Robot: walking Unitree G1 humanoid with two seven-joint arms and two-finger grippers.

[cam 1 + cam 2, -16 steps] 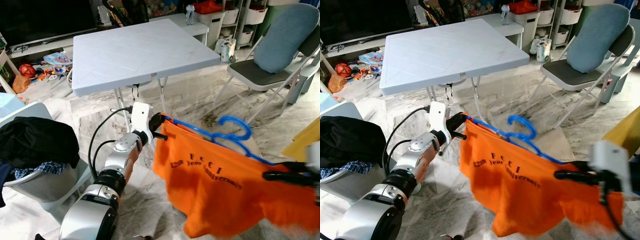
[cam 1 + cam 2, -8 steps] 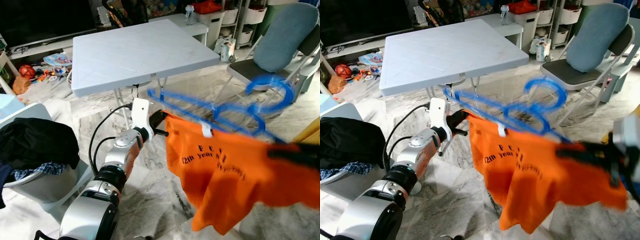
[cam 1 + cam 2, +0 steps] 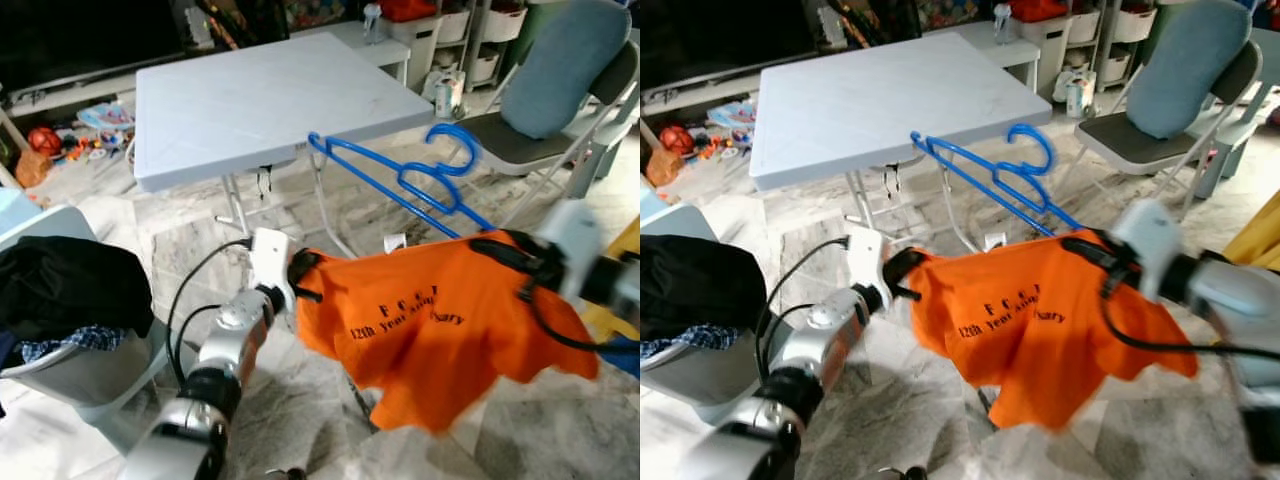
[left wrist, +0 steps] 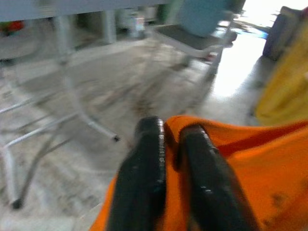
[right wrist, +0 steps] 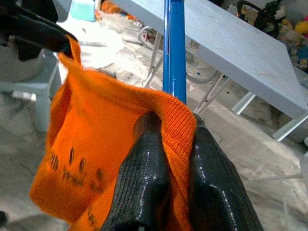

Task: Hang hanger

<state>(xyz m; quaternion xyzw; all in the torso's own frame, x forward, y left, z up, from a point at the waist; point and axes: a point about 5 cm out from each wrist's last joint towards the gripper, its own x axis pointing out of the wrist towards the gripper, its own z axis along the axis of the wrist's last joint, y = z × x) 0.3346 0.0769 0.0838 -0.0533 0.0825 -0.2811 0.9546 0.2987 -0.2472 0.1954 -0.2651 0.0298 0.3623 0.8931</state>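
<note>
Two claws are at work, and between them I have an orange shirt (image 3: pixel 440 325) stretched out in the air in front of me, above the marble floor (image 3: pixel 190 240). My left claw (image 3: pixel 297 272) is clenched on the shirt's left end; through its wrist camera I can see the cloth pinched between the two black fingers (image 4: pixel 144 168). My right claw (image 3: pixel 1085 247) grips the right end of the shirt, with a fold of the knit edge squeezed between its fingers (image 5: pixel 149 173).

The blue hanger (image 3: pixel 400 180) is up above the shirt's top edge, tilted, with its long arm running from near the front edge of the white table (image 3: pixel 250 100) down toward my right claw. Its hook (image 3: pixel 455 140) points up, above and a little to the left of that claw. In the right wrist camera a blue bar of the hanger (image 5: pixel 174 48) rises just behind the cloth I am pinching; I cannot tell whether it touches the fingers.

A grey chair with a blue cushion (image 3: pixel 560 70) stands beyond the right claw. A laundry basket (image 3: pixel 90 370) holding dark clothes (image 3: pixel 70 285) sits at my left.
</note>
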